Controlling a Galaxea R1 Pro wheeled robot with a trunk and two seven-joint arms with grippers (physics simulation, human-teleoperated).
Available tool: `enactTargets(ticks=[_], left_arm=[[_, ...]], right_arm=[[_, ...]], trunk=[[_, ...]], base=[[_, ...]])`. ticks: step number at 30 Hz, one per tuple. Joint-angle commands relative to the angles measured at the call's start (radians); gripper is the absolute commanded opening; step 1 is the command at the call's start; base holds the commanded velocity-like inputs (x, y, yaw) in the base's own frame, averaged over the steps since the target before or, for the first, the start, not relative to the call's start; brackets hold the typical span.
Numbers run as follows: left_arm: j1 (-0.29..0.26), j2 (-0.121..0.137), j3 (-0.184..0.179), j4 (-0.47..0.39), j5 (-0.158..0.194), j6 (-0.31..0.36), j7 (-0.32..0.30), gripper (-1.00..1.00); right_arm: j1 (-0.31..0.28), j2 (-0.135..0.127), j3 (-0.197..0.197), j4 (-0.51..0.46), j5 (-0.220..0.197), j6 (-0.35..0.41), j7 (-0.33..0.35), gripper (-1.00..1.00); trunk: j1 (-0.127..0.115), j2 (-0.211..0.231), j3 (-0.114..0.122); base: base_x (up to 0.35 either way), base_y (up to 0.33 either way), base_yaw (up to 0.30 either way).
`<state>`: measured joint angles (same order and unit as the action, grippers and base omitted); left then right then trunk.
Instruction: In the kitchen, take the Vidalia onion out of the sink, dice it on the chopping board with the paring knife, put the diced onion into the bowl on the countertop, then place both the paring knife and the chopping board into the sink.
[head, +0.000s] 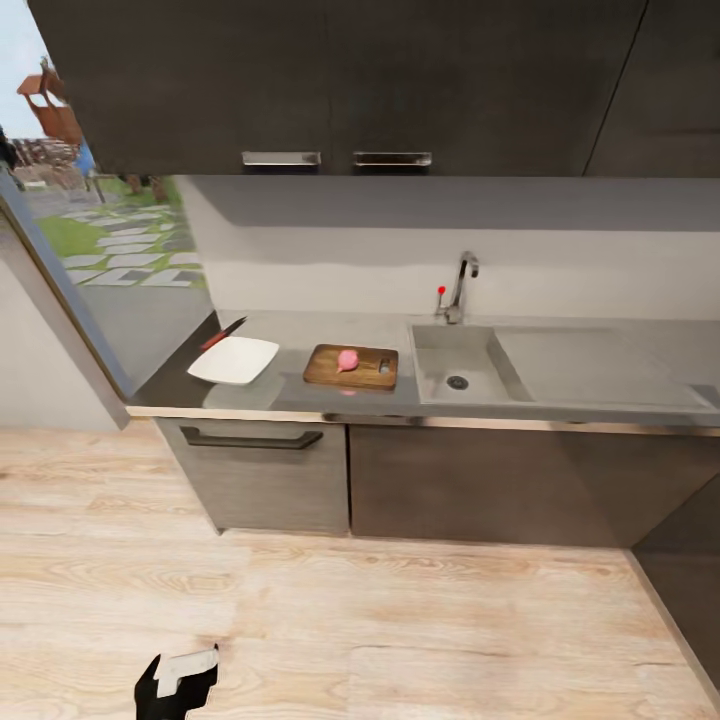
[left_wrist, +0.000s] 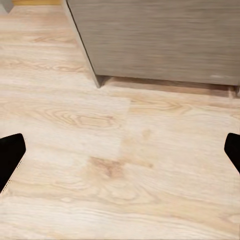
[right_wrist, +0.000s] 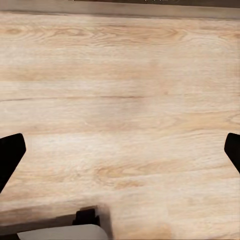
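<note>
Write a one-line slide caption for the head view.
Whole pink onion on the chopping board between white bowl and sink; paring knife behind the bowl.

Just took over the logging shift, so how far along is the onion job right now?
Done: the onion is out of the sink and lies whole on the chopping board. In hand: nothing; the left pincer and right pincer hang open over the floor. Left: fetching the paring knife behind the bowl, dicing, filling the bowl, sinking knife and board.
</note>
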<state>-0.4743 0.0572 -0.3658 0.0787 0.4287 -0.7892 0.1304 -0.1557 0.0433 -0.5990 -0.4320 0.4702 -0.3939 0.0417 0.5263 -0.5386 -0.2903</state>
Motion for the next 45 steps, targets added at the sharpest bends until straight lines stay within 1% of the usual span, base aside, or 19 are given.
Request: enactTargets(ticks=[1,8,13,29,34,45], left_arm=[[-0.001,0.000,-0.008,0.003,0.002,-0.004,0.005,1.00],[-0.001,0.014,-0.008,0.002,0.002,-0.004,0.005,1.00],[-0.001,0.019,-0.008,0.001,0.002,-0.003,0.006,1.00],[-0.001,0.025,-0.008,0.001,0.002,-0.002,0.006,1.00],[-0.001,0.026,-0.008,0.001,0.002,-0.002,0.006,1.00],[-0.001,0.026,-0.007,0.001,0.002,-0.002,0.006,1.00]], right_arm=[[-0.001,0.001,-0.008,-0.001,0.007,-0.003,0.004,1.00],[-0.001,0.001,-0.008,-0.002,0.006,-0.003,0.004,1.00],[-0.001,0.001,-0.008,0.000,0.006,-0.003,0.003,1.00],[-0.001,0.000,-0.007,0.002,0.007,-0.005,0.004,1.00],[-0.001,0.000,-0.006,0.002,0.007,-0.018,0.004,1.00],[-0.001,0.001,-0.006,0.002,0.007,-0.034,0.003,1.00]], trunk=[[0.000,-0.001,-0.001],[0.000,-0.001,-0.001],[0.000,-0.001,-0.001],[0.000,-0.001,-0.001],[0.000,-0.001,-0.001],[0.000,-0.001,-0.001]], base=[[0.000,0.307,0.000],[0.000,0.307,0.000],[0.000,0.307,0.000],[0.000,0.307,0.000],[0.006,0.307,0.000],[0.109,0.290,0.000]])
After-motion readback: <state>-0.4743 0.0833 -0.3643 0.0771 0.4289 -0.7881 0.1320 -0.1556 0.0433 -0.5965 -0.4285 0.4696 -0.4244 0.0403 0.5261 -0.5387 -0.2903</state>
